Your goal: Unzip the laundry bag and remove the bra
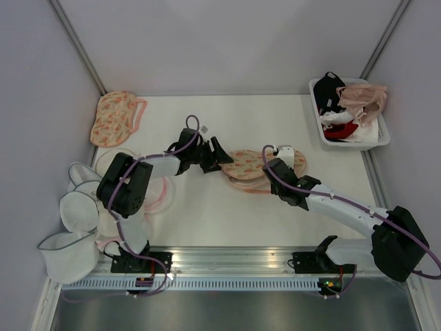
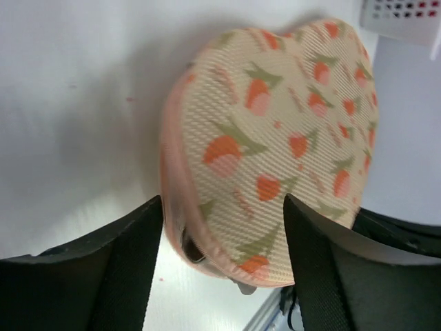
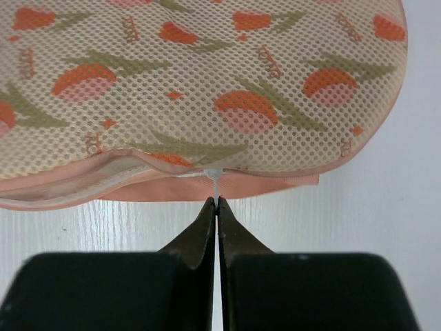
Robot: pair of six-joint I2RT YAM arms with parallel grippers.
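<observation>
Top external view, L to R: left gripper (image 1: 218, 156) sits at the L end of the laundry bag (image 1: 256, 167) on the table (image 1: 207, 221), jaws spread either side of the bag's tip, not clamping it. Right gripper (image 3: 218, 204) is pinched tight on the thin white zip pull (image 3: 216, 181) (zip (image 3: 69, 189) gapes to its left). Tiny orange lettering in the print is unreadable.

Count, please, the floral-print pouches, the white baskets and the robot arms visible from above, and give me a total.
Floral-print pouches: 2 (centre pouch, far-left pouch)
White baskets: 1 (basket, far right corner)
Robot arms: 2 (left arm, right arm)
Total: 5
</observation>
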